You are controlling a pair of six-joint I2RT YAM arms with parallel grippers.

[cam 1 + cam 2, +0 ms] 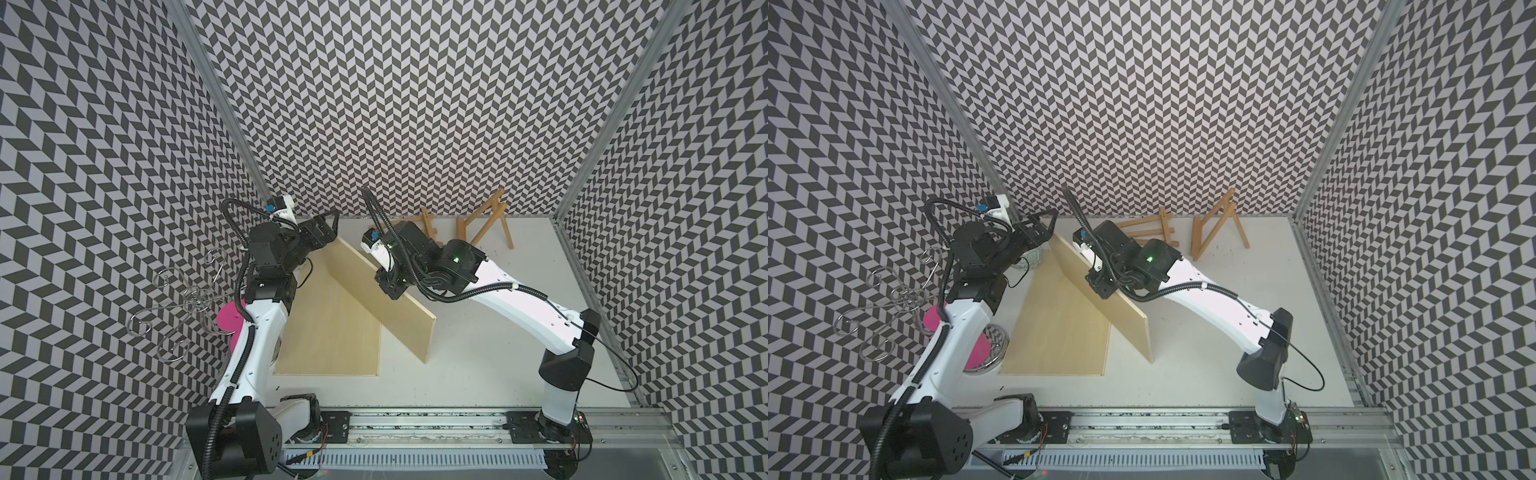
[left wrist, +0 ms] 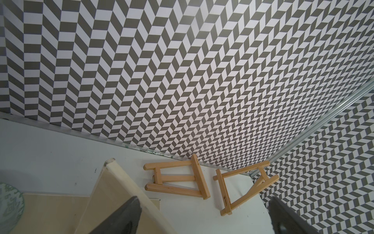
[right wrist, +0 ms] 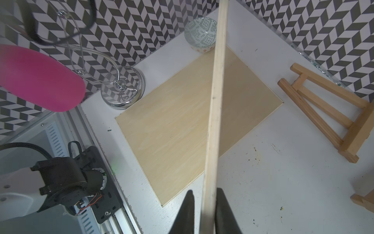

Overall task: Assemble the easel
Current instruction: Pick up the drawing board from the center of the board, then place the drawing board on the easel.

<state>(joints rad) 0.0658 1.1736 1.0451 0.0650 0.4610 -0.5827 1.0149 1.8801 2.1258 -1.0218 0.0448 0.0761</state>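
The right arm (image 1: 519, 299) reaches across the white desk (image 1: 498, 332), and the right jaws are clenched on the upper edge of a thin pale wooden board (image 1: 415, 328). This raised board stands on edge, tilted, running diagonally over the middle of the desk. In the right wrist view its narrow edge (image 3: 216, 101) runs straight between the two dark fingers (image 3: 187, 210), which press on either side. Whether its lower edge touches anything underneath cannot be told. A second board (image 1: 332, 332) of the same wood lies flat on the desk beneath and beside it. The left arm (image 1: 262, 332) holds the left jaws spread wide and released near the far end of the raised board, gripping nothing. In the left wrist view one finger (image 2: 129, 214) sits just beside that board's end (image 2: 121, 182). Two small wooden easels sit at the back of the desk, close to the patterned wall. The lying easel (image 1: 1154, 232) rests flat, partly hidden by the right arm in both top views. Just beside it, the standing easel (image 1: 1217, 226) is upright with its legs spread. Neither arm touches either one. On the left side of the desk are a patterned bowl (image 3: 200, 34), a wire stand (image 1: 187, 295) on a chrome base (image 3: 121, 91), and a pink object (image 1: 230, 320).
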